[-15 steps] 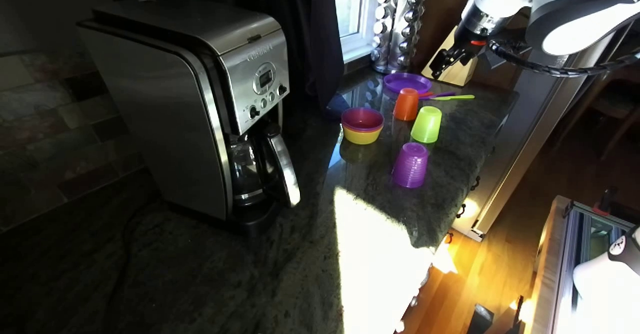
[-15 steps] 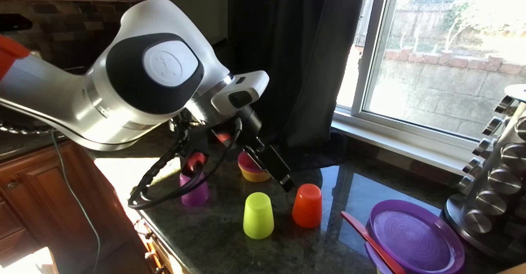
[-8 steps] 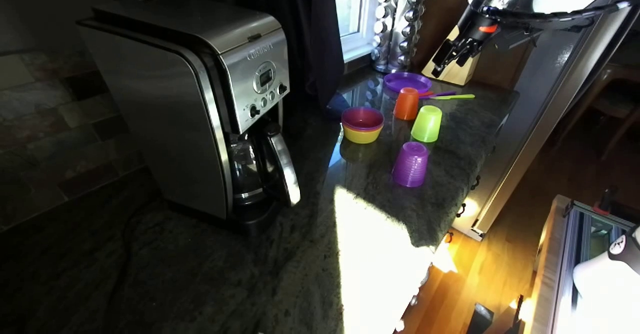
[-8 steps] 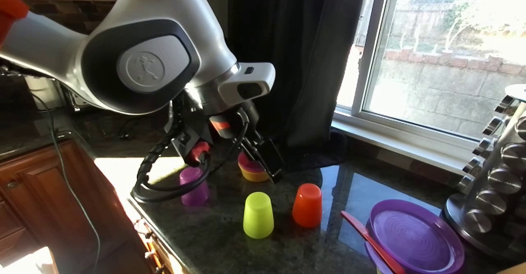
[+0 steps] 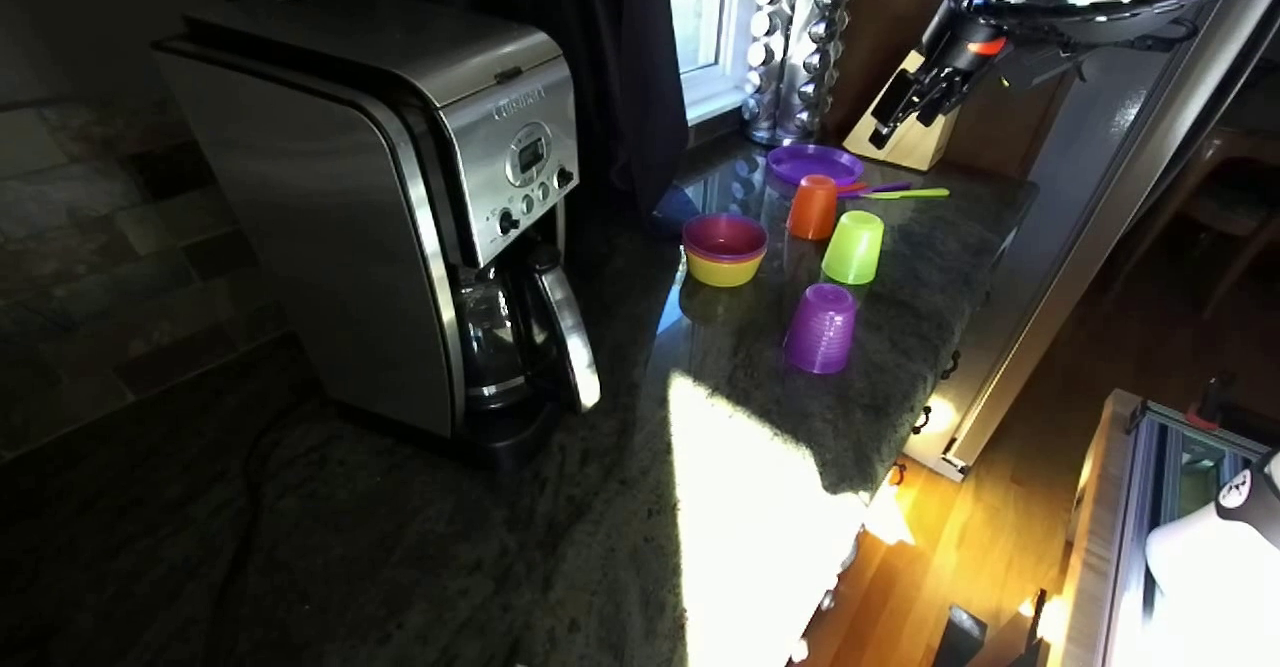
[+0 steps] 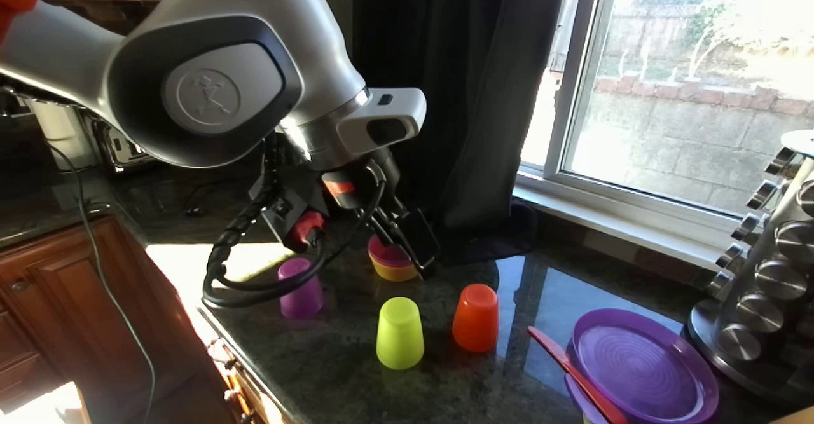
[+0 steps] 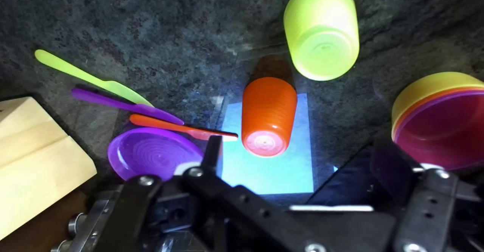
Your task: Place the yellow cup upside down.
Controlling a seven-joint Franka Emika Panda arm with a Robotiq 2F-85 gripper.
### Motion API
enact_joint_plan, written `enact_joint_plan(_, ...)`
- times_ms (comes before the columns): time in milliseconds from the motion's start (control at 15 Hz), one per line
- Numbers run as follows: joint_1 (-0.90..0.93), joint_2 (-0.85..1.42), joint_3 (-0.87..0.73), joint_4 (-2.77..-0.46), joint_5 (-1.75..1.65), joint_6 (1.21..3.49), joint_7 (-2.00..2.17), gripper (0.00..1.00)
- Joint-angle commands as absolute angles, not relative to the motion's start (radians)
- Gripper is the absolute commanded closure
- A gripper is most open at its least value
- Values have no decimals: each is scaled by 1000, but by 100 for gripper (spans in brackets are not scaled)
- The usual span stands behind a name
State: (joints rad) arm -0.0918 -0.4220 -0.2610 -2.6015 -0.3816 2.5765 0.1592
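The yellow cup, lime yellow-green, stands upside down on the dark counter, its base up and rim down. It shows in both exterior views [image 5: 853, 249] [image 6: 400, 335] and at the top of the wrist view [image 7: 322, 33]. My gripper is above the counter, apart from the cup, in both exterior views [image 5: 900, 129] [image 6: 413, 255]. In the wrist view my gripper [image 7: 302, 159] is open, its fingers wide apart with nothing held between them. An upside-down orange cup [image 6: 475, 319] stands beside the yellow cup, nearer the gripper in the wrist view [image 7: 269, 112].
An upside-down purple cup [image 5: 821, 330] and stacked bowls [image 5: 724, 252] stand close by. A purple plate [image 6: 639, 367], knives [image 7: 87, 76], a spice rack [image 5: 795, 57] and a knife block [image 7: 41, 161] are at the window end. A coffee maker [image 5: 400, 197] stands on the counter.
My arm and gripper have shifted, quickly at first and then slightly: a little to the right in an exterior view, with the hand turning. The cups, bowls and plate have not moved.
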Motion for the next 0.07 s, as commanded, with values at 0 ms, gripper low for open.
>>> enact_joint_plan(0,-152,-416,-200,-2603,-335,2583,125,0)
